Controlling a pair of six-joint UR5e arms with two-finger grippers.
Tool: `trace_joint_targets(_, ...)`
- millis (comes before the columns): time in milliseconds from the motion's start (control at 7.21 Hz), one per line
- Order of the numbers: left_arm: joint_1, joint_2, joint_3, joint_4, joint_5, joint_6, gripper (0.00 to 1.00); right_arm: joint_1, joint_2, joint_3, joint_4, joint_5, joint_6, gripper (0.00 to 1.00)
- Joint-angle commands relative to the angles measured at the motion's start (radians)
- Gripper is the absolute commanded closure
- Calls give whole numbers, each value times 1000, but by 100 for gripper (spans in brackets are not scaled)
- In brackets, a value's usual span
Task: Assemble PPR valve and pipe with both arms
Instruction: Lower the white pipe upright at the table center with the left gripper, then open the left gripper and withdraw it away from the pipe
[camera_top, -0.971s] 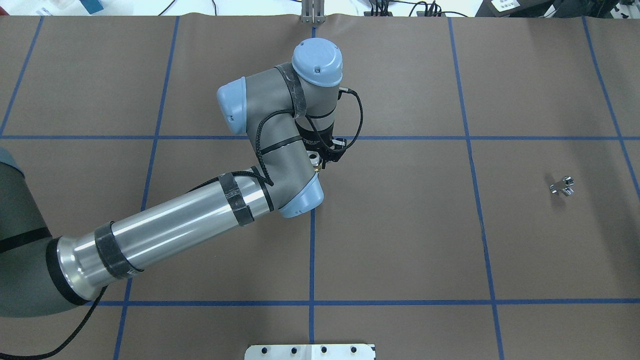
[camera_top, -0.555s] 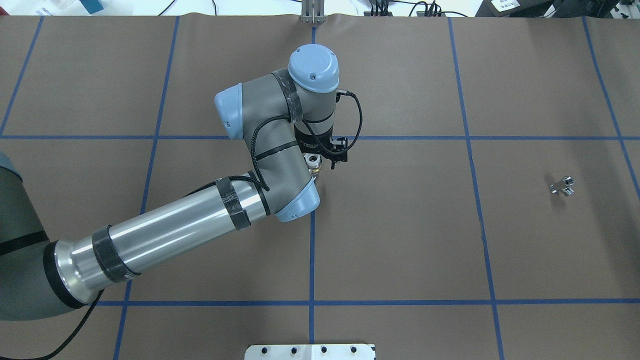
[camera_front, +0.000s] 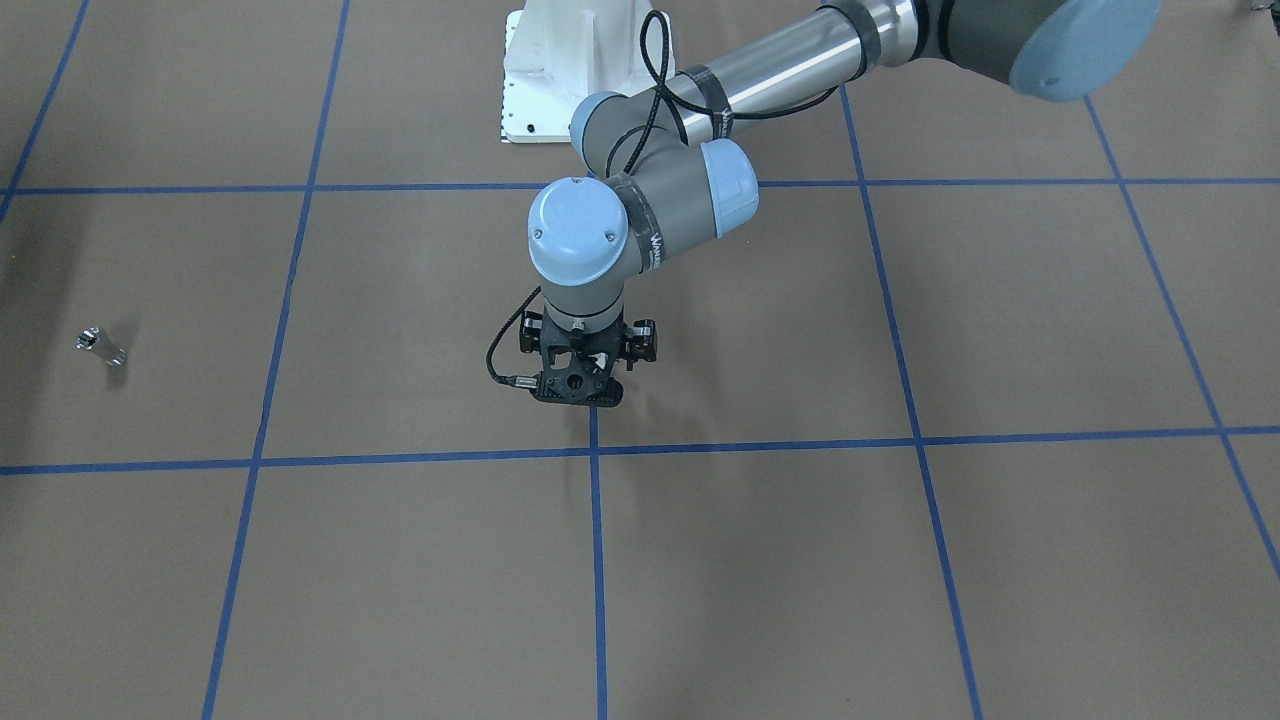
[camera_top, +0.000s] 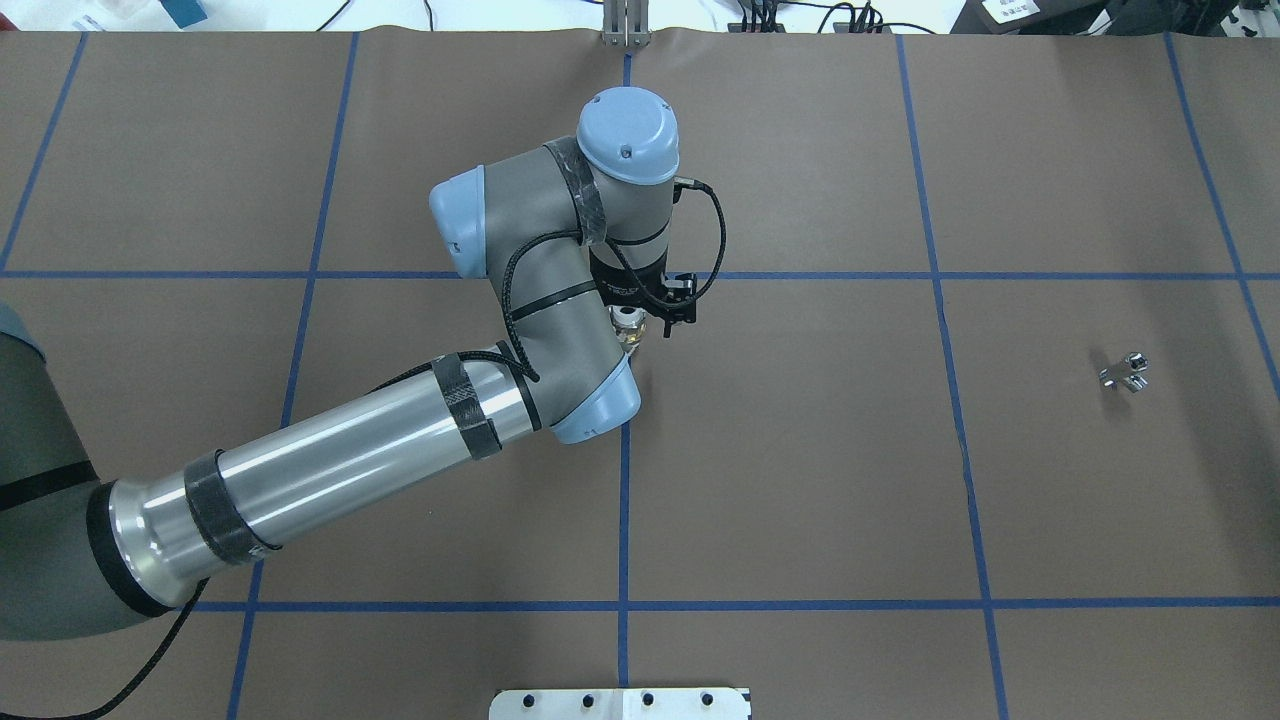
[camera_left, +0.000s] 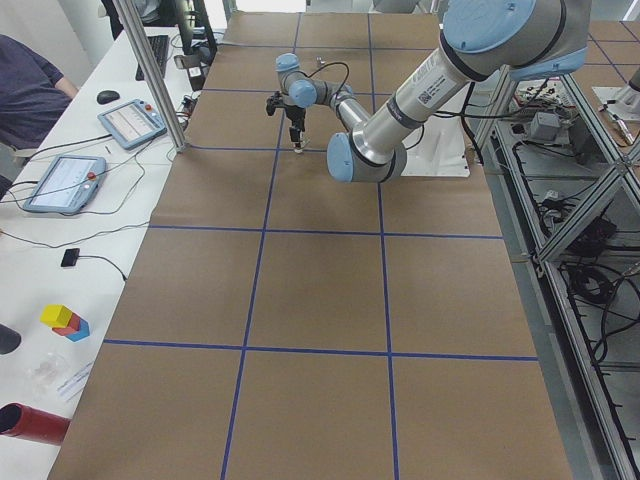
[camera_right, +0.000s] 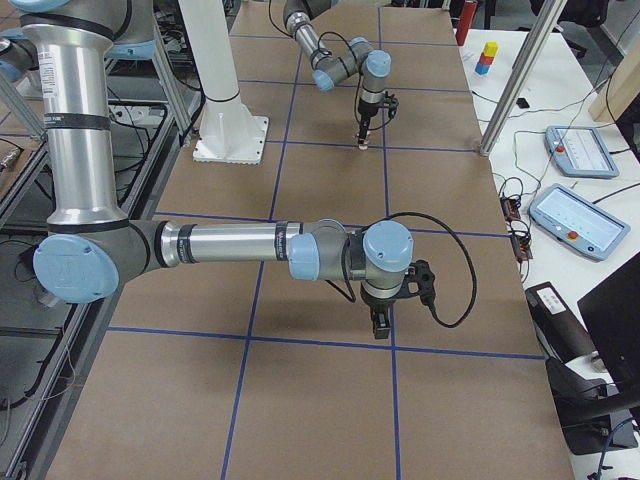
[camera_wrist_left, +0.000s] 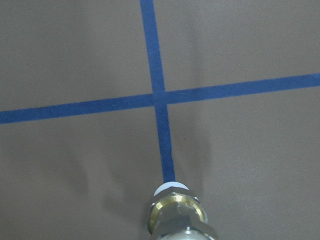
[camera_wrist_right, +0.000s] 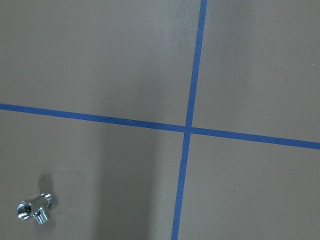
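Observation:
My left gripper (camera_top: 632, 322) points down near the table's middle, open over the PPR valve (camera_top: 626, 320). In the left wrist view the valve's (camera_wrist_left: 175, 210) brass body and white end stand over a blue tape line; the fingers do not show there. In the front-facing view the left gripper (camera_front: 577, 392) hides the valve. The pipe (camera_top: 1122, 372), a small shiny silver piece with a side stub, lies alone far to the right. It also shows in the front-facing view (camera_front: 100, 346) and the right wrist view (camera_wrist_right: 34, 210). My right gripper (camera_right: 381, 328) shows only in the exterior right view, empty, and I cannot tell whether it is open or closed.
The brown table cover carries a blue tape grid (camera_top: 624, 500). The white bolted pedestal (camera_top: 620, 703) stands at the robot's edge. Side benches hold tablets (camera_left: 130, 120) and cables, and a metal post (camera_left: 150, 70) stands by the table's edge.
The left gripper opened, let go of the valve and rose slightly, then stayed almost still. The pipe has not moved.

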Motion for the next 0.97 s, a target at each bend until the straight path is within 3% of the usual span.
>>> trace_joint_targets(0, -36, -2, -65, 28, -6, -3, 0, 0, -1, 16, 10, -11, 113, 1)
trace_joint_targets(277, -92, 2, -174, 111, -23, 3, 0, -2, -15, 16, 14, -15, 102, 1)
trace_joint_targets(416, -160, 10, -234, 170, -87, 26, 0, -9, -23, 17, 39, -15, 112, 1)
trace_joint_targets(555, -217, 77, -339, 221, -145, 84, 0, -53, -50, 34, 129, -16, 144, 1)
trace_joint_targets(693, -247, 208, -474, 228, -153, 142, 0, -116, -58, 48, 219, -22, 277, 1)
trace_joint_targets(832, -294, 305, -551, 229, -155, 219, 0, -196, -70, 75, 269, -97, 340, 1)
